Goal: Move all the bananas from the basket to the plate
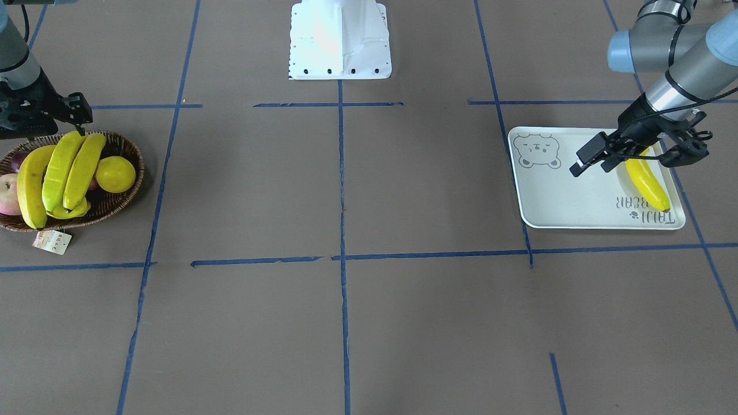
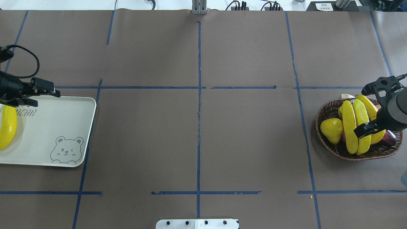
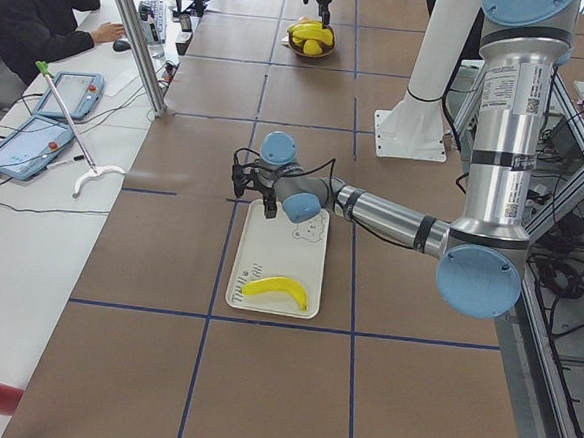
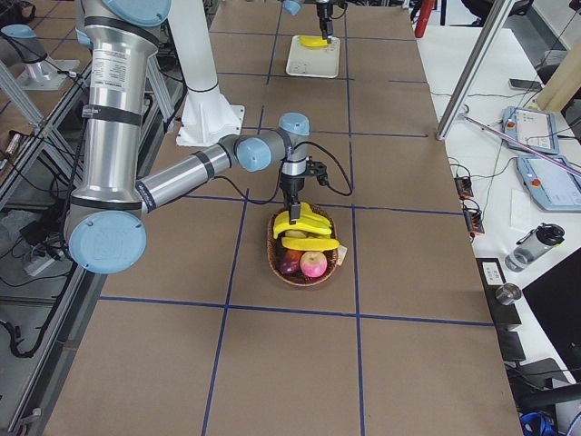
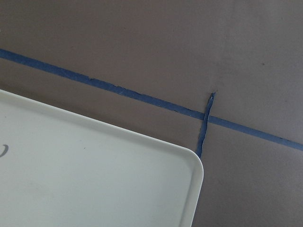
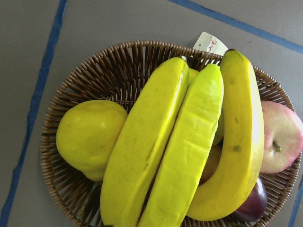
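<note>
The right pincer point(image 1: 79, 122) hangs over the far rim of the basket point(image 6: 94, 75), its tip at the ends of the bananas point(image 6: 184, 151). I cannot tell whether its jaws are apart or together. The three bananas lie side by side, touching, across the other fruit.

The step in hand looks like the next pick. It would go best on an outer banana, gripped across its narrow middle rather than at the tapering end. A straight lift should keep the neighbours from being dragged along.

The left pincer point(image 1: 591, 164) hovers empty, jaws apart, over the plate point(image 1: 565, 196), just beside the banana point(image 1: 646, 181) lying at the plate's edge. Basket and plate sit well apart at opposite ends of the desk point(image 1: 403, 190), so a pass between arms may be needed.

Count:
- Four bananas, three in the basket and one on the plate.
- Two yellow fruits point(image 6: 87, 135).
- One apple point(image 6: 281, 137).
- One dark fruit point(image 6: 251, 205).
</note>
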### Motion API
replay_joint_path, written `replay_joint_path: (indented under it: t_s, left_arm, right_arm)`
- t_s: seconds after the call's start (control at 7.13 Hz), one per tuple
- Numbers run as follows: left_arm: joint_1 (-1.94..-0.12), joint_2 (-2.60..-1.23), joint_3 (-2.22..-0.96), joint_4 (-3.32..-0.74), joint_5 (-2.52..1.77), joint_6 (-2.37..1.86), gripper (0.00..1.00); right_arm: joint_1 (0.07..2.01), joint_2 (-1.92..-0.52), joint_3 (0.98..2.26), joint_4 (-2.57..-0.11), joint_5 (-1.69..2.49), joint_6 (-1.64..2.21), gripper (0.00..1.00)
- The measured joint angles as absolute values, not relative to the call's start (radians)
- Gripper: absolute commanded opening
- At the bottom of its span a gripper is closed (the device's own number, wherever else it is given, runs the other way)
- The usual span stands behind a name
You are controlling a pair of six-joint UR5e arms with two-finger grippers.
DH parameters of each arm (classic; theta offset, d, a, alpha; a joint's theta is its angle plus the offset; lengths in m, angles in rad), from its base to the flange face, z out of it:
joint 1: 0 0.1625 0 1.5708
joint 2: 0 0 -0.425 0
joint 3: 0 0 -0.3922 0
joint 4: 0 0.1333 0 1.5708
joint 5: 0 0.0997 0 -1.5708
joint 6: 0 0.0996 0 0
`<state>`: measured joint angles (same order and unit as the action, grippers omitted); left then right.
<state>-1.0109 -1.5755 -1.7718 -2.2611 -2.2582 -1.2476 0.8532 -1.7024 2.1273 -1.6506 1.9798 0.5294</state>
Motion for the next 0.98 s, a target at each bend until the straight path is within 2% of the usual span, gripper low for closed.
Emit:
replay_joint_path:
  t_s: [0.84,0.98]
  left_arm:
    - [-1.009,-1.577,-1.772,-2.261,-2.258,-1.249,1.00]
    - [-1.009,-1.577,-1.772,-2.261,-2.258,-1.249,1.00]
  right_arm:
    - [0.858,-1.684,2.060,-1.651,1.981,0.531,0.86]
    - [0.858,-1.674,2.048,-1.651,1.981,0.531,0.83]
